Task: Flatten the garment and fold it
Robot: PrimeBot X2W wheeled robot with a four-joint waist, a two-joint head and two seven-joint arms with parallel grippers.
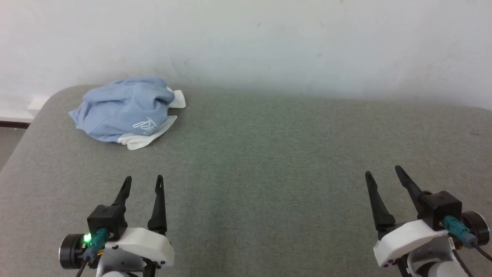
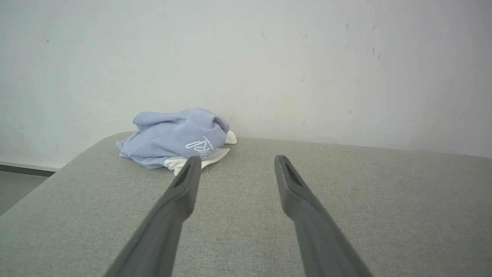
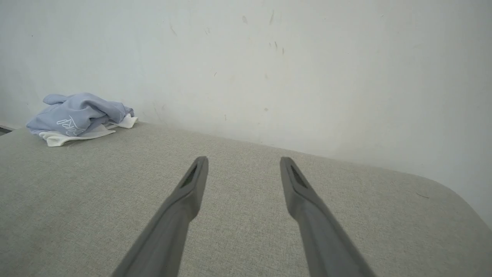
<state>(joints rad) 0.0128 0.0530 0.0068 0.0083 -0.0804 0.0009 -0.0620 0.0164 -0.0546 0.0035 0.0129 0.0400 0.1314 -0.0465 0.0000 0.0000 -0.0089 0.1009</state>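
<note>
Garment at 11 o'clock: soft, limp, light; pinch white collar edge. Left claw, right claw spread wide, empty.

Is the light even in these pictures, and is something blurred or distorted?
Head view: soft, even light, faint shadow under the garment. Left wrist view: the left gripper, near the lens, looks soft. Right wrist view: no glare; the table's far edge runs tilted.

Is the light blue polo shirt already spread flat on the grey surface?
No, the light blue polo shirt lies crumpled in a heap near the far left corner of the grey padded surface.
</note>
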